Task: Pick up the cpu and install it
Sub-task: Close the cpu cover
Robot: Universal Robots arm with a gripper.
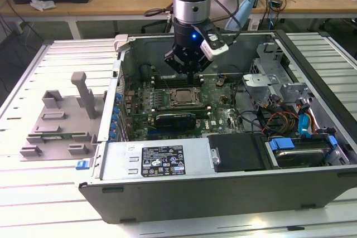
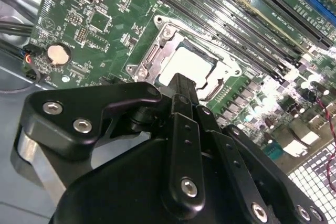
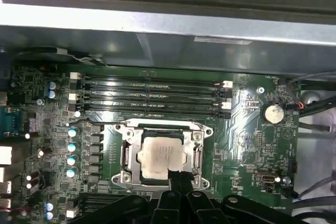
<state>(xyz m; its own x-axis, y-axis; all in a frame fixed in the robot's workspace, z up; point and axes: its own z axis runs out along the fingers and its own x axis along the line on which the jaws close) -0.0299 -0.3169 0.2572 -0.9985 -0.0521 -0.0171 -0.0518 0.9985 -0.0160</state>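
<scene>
The cpu (image 3: 163, 156), a flat square chip with a dull silver top, lies flat inside the metal socket frame (image 3: 126, 153) on the green motherboard (image 3: 247, 140). It also shows in the second wrist view as the cpu (image 2: 191, 62) and in the exterior view as the cpu (image 1: 181, 96). My gripper (image 3: 176, 176) hangs just above it, its black fingers closed together into one narrow tip. That tip (image 2: 181, 83) sits over one edge of the chip. I cannot tell whether it touches. In the exterior view the gripper (image 1: 192, 72) reaches down into the open computer case (image 1: 174, 164).
Memory slots (image 3: 152, 95) run beside the socket. A black card with a heatsink (image 1: 175, 120) lies toward the case front. A silver power supply (image 1: 162, 163), a drive cage (image 1: 268, 65) and cables (image 1: 284, 121) crowd the case. A grey plastic tray (image 1: 56, 121) stands outside, at the exterior view's left.
</scene>
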